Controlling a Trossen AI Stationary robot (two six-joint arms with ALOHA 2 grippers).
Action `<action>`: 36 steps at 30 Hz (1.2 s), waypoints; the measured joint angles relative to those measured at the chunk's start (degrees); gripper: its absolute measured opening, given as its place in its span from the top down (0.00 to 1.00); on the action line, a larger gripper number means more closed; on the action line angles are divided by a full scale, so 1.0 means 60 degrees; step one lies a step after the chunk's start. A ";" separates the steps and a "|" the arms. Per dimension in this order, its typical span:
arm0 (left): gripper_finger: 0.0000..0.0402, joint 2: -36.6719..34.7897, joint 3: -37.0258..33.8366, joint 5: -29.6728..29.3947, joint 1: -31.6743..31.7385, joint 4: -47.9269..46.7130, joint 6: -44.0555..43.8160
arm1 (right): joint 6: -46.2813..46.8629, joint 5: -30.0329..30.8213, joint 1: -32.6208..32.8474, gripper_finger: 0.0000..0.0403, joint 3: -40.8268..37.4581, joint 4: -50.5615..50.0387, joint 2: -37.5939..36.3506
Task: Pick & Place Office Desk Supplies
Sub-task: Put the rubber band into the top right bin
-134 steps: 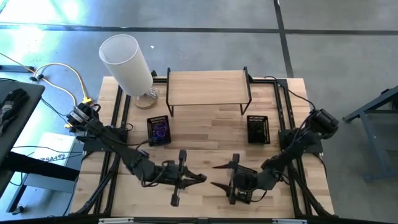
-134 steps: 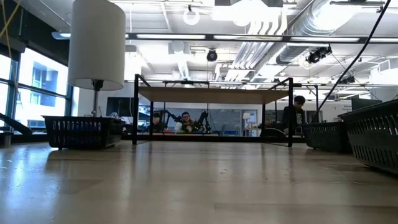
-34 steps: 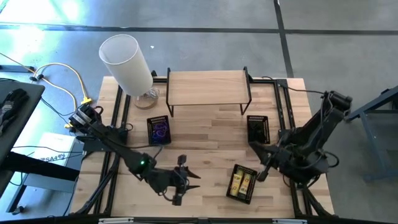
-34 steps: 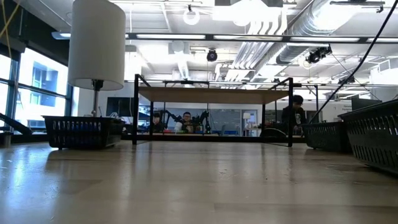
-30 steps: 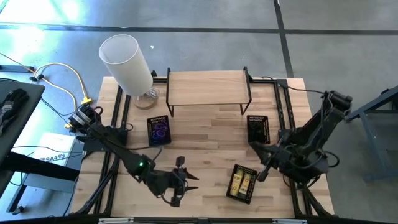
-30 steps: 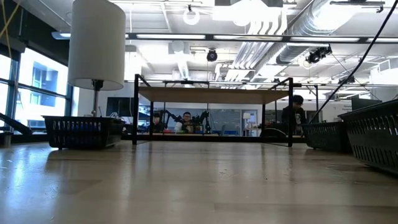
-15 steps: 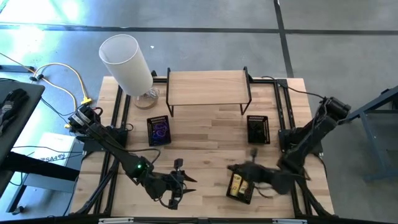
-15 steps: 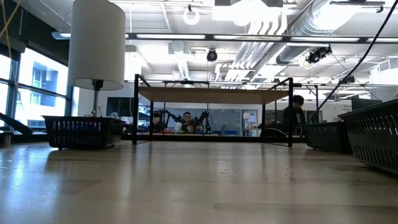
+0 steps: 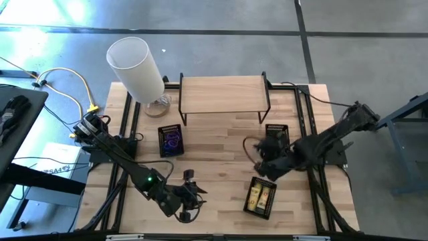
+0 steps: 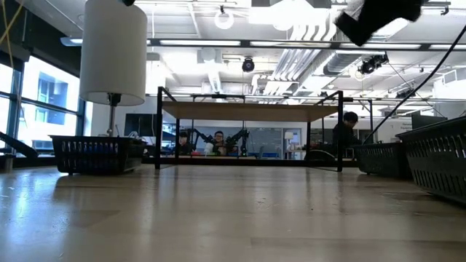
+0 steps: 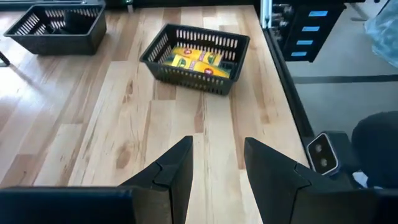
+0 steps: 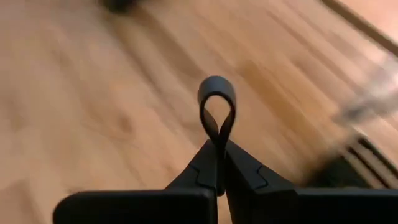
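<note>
My right gripper is shut on a dark band loop and hovers over the middle right of the table, between the tray of black pieces and the tray of yellow pieces. My left gripper is open near the table's front edge with nothing between its fingers, and it faces the yellow-piece tray. A third tray holds purple bands at the middle left. My right gripper pinches the band's two strands together between its two fingertips. The rest of the band stands out past the tips as a small teardrop loop. The band is lifted clear of the table.
A wooden shelf riser stands at the table's far side, with a tall white cylinder at the far left. Bare wood lies between the trays. In the low view a dark arm part shows at the top, and people sit in the room beyond.
My right gripper has swung fast from near the table's front edge, over the yellow-piece tray, toward the black-piece tray, and has turned and tipped downward on the way. It is shut now but was open then.
</note>
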 joint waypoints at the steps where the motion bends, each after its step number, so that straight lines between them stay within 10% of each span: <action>1: 0.66 0.0000 0.0000 -0.0003 0.0003 -0.0031 0.0000 | 0.0564 -0.0149 -0.0071 0.99 0.0291 -0.0876 0.0007; 7: 0.66 0.0000 0.0000 -0.0007 0.0003 -0.0057 0.0000 | 0.3693 -0.2251 -0.0747 0.99 0.1039 -0.5211 -0.0008; 36: 0.66 0.0000 -0.0004 -0.0005 0.0033 -0.0582 -0.0386 | 0.1924 -0.3783 -0.3800 0.99 -0.4446 -0.0900 -0.2541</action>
